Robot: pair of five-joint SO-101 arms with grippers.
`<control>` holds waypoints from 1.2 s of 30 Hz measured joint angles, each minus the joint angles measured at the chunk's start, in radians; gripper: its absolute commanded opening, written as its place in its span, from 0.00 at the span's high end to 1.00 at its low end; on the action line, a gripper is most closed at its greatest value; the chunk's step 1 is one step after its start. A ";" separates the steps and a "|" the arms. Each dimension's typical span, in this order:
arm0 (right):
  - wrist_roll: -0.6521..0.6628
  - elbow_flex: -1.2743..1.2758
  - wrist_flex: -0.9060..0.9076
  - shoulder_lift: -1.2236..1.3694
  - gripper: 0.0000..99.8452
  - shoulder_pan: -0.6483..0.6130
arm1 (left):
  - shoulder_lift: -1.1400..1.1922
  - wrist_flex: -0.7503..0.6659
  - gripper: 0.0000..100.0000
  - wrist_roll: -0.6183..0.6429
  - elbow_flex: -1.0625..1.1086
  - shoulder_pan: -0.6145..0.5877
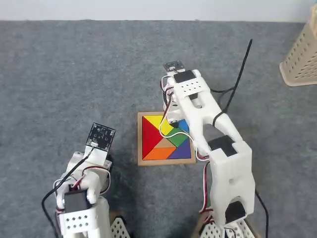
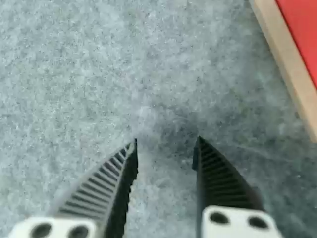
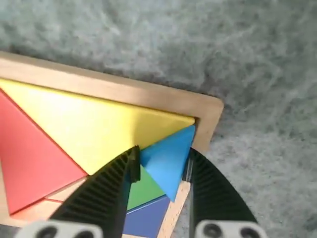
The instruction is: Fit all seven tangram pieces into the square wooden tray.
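The right gripper (image 3: 161,159) had its jaws closed on the blue triangle (image 3: 168,151), one on each side. The piece sat in a corner of the square wooden tray (image 3: 99,82), against the yellow triangle (image 3: 89,124). The left gripper (image 2: 166,146) hung with jaws parted and nothing between them over the grey mat (image 2: 99,74), just beside the tray's edge.

Not much around besides the table (image 1: 74,74), which has a grey, fuzzy, carpet-like surface all the way across. 1 beige basket (image 1: 302,54) with rows of small holes sits at the far right edge, partly cut off. A pale strip of wall (image 1: 148,9) runs behind it.
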 measured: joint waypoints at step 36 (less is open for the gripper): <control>0.172 1.177 -0.397 -1.119 0.99 0.261 | 0.000 0.000 0.82 0.000 0.000 0.000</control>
